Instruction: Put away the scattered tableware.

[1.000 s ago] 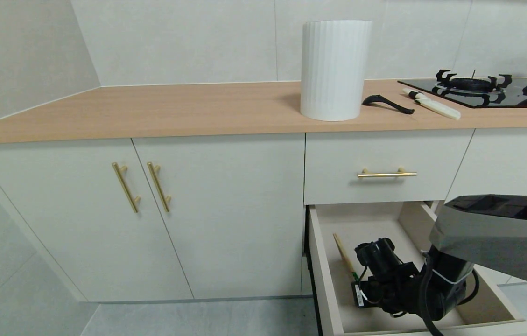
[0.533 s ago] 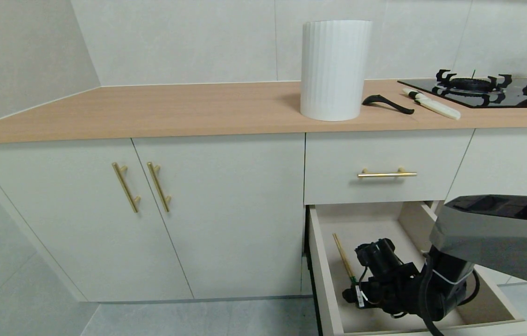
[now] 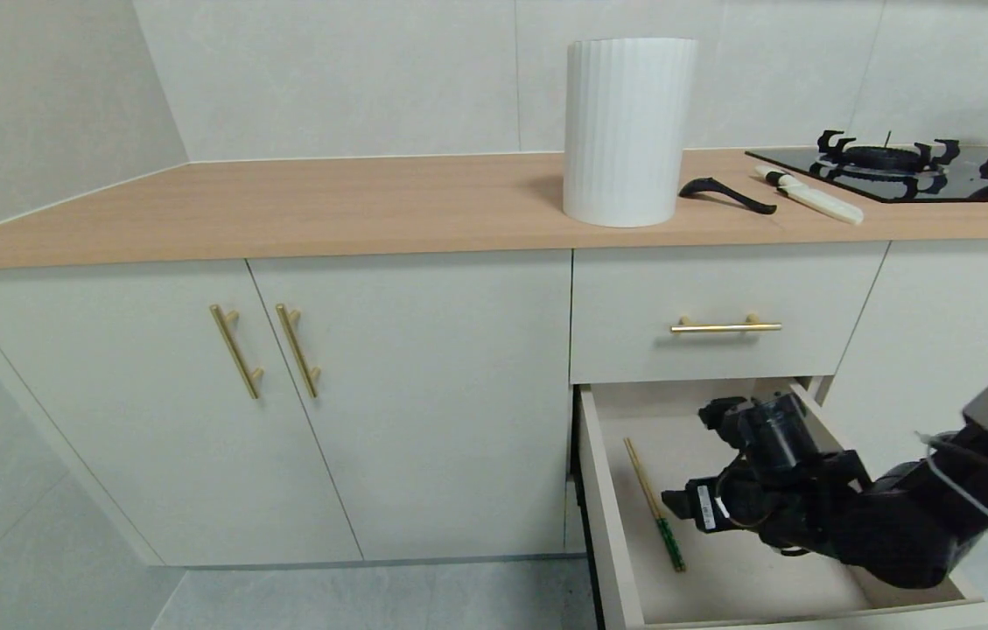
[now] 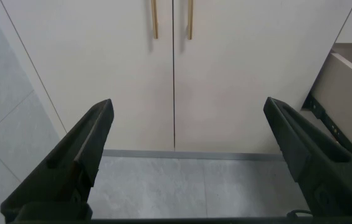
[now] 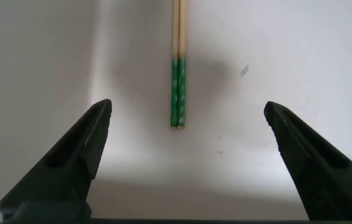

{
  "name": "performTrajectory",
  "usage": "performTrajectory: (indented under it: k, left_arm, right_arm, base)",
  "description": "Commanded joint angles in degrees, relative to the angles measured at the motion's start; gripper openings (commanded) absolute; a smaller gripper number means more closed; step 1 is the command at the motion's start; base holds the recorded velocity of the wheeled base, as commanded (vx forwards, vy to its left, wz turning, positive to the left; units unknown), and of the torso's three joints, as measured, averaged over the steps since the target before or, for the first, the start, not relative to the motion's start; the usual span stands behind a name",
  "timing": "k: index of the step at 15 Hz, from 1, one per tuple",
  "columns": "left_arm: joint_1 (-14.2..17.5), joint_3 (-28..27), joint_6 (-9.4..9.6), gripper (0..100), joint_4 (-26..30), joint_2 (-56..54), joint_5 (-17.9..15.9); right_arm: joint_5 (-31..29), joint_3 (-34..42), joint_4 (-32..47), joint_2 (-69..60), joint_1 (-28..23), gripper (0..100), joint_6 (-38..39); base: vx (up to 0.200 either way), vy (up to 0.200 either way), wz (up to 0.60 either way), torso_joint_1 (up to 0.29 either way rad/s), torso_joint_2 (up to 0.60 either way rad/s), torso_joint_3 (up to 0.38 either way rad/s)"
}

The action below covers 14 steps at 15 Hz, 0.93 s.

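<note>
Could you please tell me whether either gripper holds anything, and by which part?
Nothing is held. The right gripper is open above the green-tipped wooden chopsticks, lying loose on the open drawer's floor; the left gripper is open too.

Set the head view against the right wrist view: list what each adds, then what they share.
Head view adds the wooden countertop with a tall white ribbed canister, black spoon and white knife. Right wrist view adds a close look between the right gripper's open jaws. Both show the green-tipped wooden chopsticks lying loose on the open pale drawer's floor.
</note>
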Motion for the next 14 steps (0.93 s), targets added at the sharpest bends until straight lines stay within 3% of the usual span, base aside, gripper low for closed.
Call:
performTrajectory:
  k: [1, 8, 14]
  left_arm:
    - [0.0, 0.0, -0.04, 100, 0.0, 0.1, 0.0]
    - [0.0, 0.0, -0.04, 100, 0.0, 0.1, 0.0]
    - [0.0, 0.0, -0.04, 100, 0.0, 0.1, 0.0]
  right_arm:
    - [-0.2, 1.7, -0.1, -11.2, -3.5, 100, -3.3]
    - [0.2, 1.8, -0.1, -24.5, -10.5, 100, -8.3]
    - [0.2, 2.0, -0.1, -25.2, -10.9, 100, -9.5]
  base:
    - [0.0, 0.0, 0.0, 0.0, 0.0, 0.0]
    - [0.0, 0.0, 0.0, 0.0, 0.0, 0.0]
    - [0.0, 0.0, 0.0, 0.0, 0.0, 0.0]
